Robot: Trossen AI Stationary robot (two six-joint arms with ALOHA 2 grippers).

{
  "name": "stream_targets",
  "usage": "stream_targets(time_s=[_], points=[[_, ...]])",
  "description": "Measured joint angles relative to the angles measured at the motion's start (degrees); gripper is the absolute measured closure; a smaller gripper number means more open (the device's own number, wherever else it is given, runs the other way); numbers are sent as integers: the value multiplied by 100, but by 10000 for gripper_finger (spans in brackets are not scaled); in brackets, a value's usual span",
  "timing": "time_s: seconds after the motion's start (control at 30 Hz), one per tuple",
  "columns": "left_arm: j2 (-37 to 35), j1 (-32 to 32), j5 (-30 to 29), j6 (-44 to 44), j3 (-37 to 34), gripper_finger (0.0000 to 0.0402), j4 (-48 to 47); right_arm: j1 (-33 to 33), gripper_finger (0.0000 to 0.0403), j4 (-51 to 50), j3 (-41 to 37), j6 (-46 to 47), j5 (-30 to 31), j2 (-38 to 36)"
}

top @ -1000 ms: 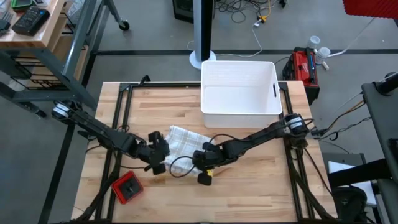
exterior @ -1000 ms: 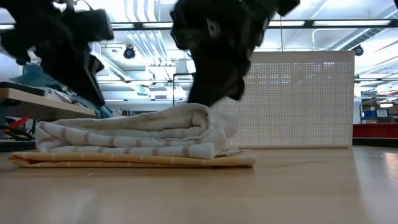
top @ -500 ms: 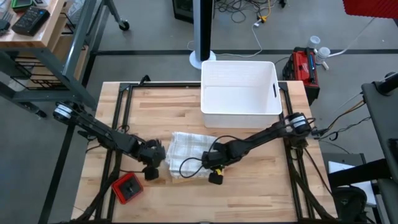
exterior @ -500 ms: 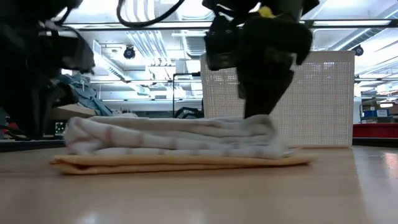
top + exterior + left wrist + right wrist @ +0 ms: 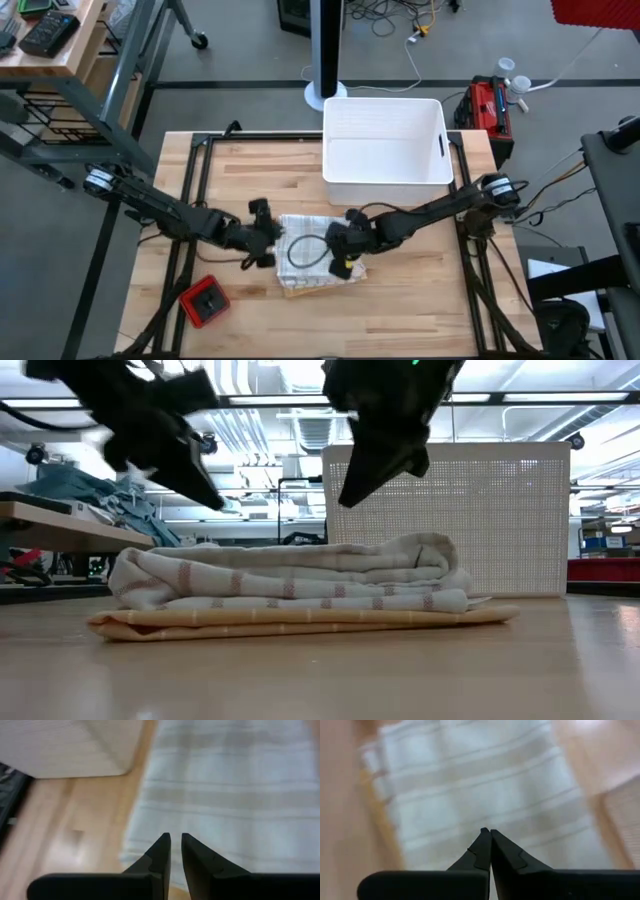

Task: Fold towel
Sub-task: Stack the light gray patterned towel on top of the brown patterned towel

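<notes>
The towel [image 5: 318,274], white with thin stripes and a yellow underside, lies folded in a flat stack on the wooden table [image 5: 420,300] in front of the bin; in the low view the towel [image 5: 290,585] rests on its yellow bottom layer. My left gripper [image 5: 267,248] hovers over the towel's left end, its fingers [image 5: 161,851] a narrow gap apart with nothing between them. My right gripper [image 5: 346,260] hangs shut over the towel's right part. In the low view both the left gripper [image 5: 205,495] and the right gripper [image 5: 350,495] stand clear above the cloth.
A white bin [image 5: 385,140] stands at the far side of the table, just behind the towel. A red box [image 5: 207,301] sits near the table's front left corner. Bare wood lies to the right and in front of the towel.
Both grippers have come up off the towel and moved back toward the far edge; half a second ago the right one was down on the towel's right end. The towel has slid a little toward the table's right and near edges, and its rolled top now lies flatter.
</notes>
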Motion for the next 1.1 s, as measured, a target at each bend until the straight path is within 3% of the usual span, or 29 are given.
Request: stream_targets(time_s=[0.13,0.37,0.67,1.0,1.1], points=[[159,640,12,342,-70,365,365,-254,403,1,0,377,210,68],[484,1484,1364,595,-137,365,906,-580,403,25,-36,732,89,207],[770,1605,1404,78,-240,365,-56,-609,403,-12,-172,815,-154,503],[127,1592,1255,-796,-242,365,-1316,-603,403,59,-158,821,-544,1148],[-128,1592,1253,-863,-242,365,-1282,-598,403,65,-162,821,-556,1131]])
